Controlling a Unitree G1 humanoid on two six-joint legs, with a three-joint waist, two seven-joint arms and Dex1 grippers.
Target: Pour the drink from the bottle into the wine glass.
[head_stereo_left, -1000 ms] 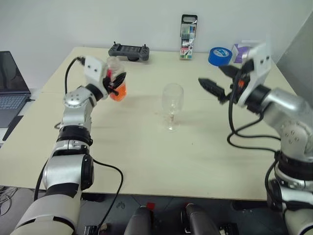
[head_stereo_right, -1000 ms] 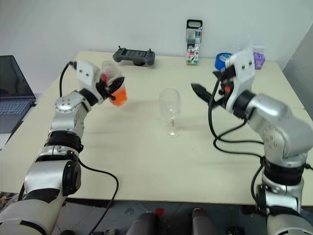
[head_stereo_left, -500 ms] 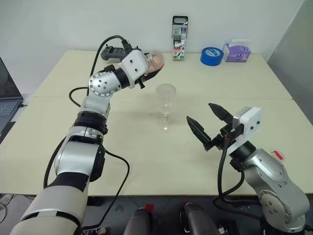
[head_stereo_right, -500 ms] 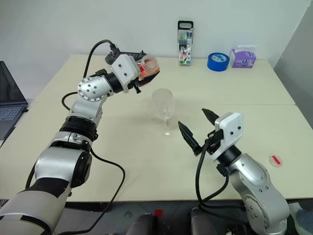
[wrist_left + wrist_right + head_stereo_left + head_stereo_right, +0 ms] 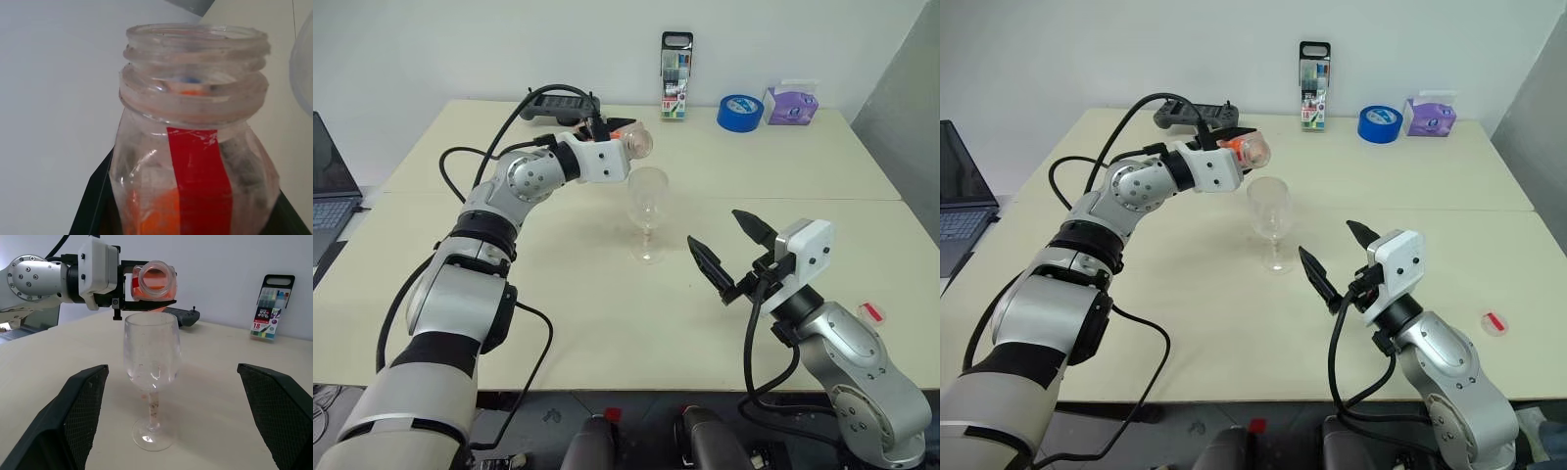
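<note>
My left gripper (image 5: 621, 138) is shut on the small clear bottle (image 5: 639, 143), which lies tipped about level. Its open mouth points right, just above and behind the rim of the wine glass (image 5: 647, 211). The orange drink (image 5: 146, 292) pools along the bottle's lower side, toward the base. The bottle (image 5: 195, 147) has a red label strip and no cap on. The glass stands upright mid-table, and its bowl (image 5: 151, 352) looks clear. My right gripper (image 5: 713, 225) is open and raised, near the front of the table to the right of the glass, fingers spread toward it.
Along the far edge stand a marker-pen case (image 5: 674, 63), a blue tape roll (image 5: 740, 112), a purple packet (image 5: 791, 104) and a black controller (image 5: 558, 104). A laptop (image 5: 328, 166) sits at the far left. A small red cap (image 5: 868, 311) lies at the right.
The left gripper carried the bottle right to the glass and rolled it from upright to level. The right gripper drew back and down from beside the glass, then stayed still.
</note>
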